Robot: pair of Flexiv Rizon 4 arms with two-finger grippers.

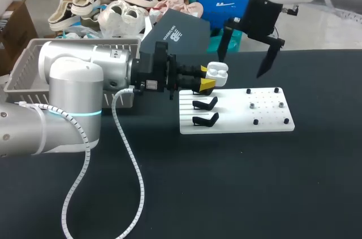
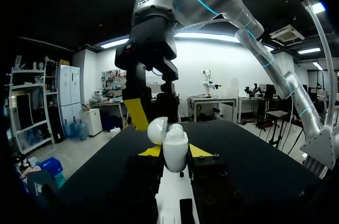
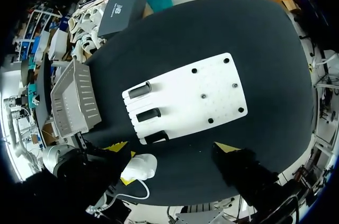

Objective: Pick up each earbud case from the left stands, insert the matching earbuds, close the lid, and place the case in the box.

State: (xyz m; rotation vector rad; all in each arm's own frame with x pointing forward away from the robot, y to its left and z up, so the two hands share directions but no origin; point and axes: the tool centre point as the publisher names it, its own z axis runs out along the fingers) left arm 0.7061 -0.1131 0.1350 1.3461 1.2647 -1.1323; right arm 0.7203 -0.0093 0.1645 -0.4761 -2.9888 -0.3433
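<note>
Steadiness counts most now — the left gripper [image 1: 207, 77] is clamped on the white earbud case [image 1: 216, 70], lid open, holding it above the far left corner of the white board [image 1: 266, 112]. It should, I judge, keep the opening still and turned toward the right gripper [image 1: 246, 55], which hangs spread and empty over the board's far edge. Black stands [image 1: 205, 103] sit just below the case — stay above them. The table's near edge gives more room.

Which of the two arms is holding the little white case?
The left one: the left end effector is shut on the case, while the right end effector hangs open and empty.
</note>
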